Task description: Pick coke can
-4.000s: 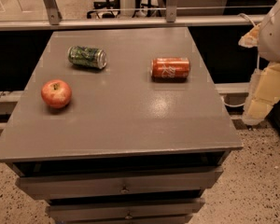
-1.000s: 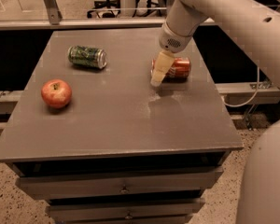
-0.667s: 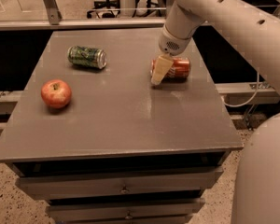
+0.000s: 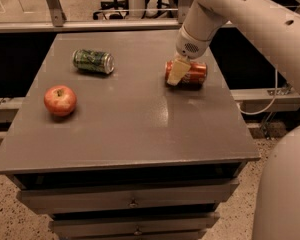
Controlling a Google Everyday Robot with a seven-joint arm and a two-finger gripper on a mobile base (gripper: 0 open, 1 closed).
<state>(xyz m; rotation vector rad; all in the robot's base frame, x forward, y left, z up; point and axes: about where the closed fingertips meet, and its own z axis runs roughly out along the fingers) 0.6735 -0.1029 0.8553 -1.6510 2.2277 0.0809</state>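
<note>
Nudged closer, claw [image 4: 175, 73] meets one coke can [image 4: 194, 73], grip unclear; one green can [image 4: 93, 61]; one apple [image 4: 60, 100].

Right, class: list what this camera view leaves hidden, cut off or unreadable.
In the camera view:
- The coke can: left part covered by the tool in front of it.
- The arm: cut off by top and right edges.
- The green can: print too small to read.
- Lower drawers: cut off by the bottom edge.

Smooth white arm [image 4: 245, 9] with small dark holes and a dotted grille; cream gripper [image 4: 175, 72] at the coke can [image 4: 192, 73].
</note>
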